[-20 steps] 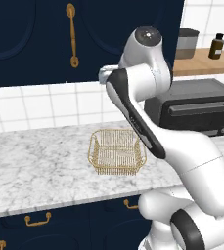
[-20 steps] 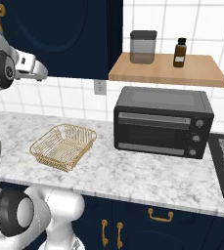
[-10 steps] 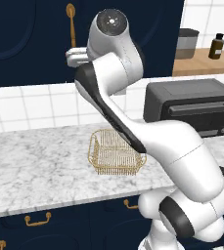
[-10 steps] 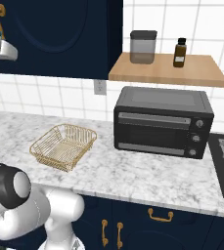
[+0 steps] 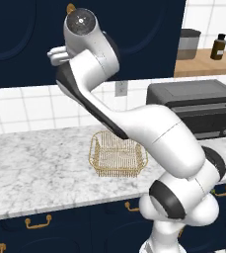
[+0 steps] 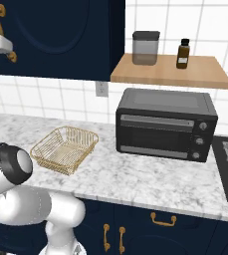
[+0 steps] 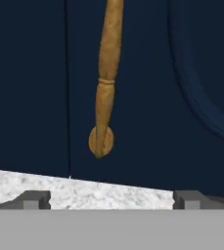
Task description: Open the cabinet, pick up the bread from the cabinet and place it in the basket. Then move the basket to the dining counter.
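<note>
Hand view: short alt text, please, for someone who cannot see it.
A long brass handle on the closed navy cabinet door hangs straight ahead of the open gripper, above its two dark fingertips. A strip of marble worktop shows below.

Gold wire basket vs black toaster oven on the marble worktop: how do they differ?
The gold wire basket is open-topped and see-through, with nothing in it; the black toaster oven is a closed solid box, its door shut. The basket is shallow with flared sides; the oven stands much taller, square-edged. The basket sits nearer the worktop's front edge; the oven sits back by the tiled wall. Both rest upright on the white marble worktop, apart from each other.
</note>
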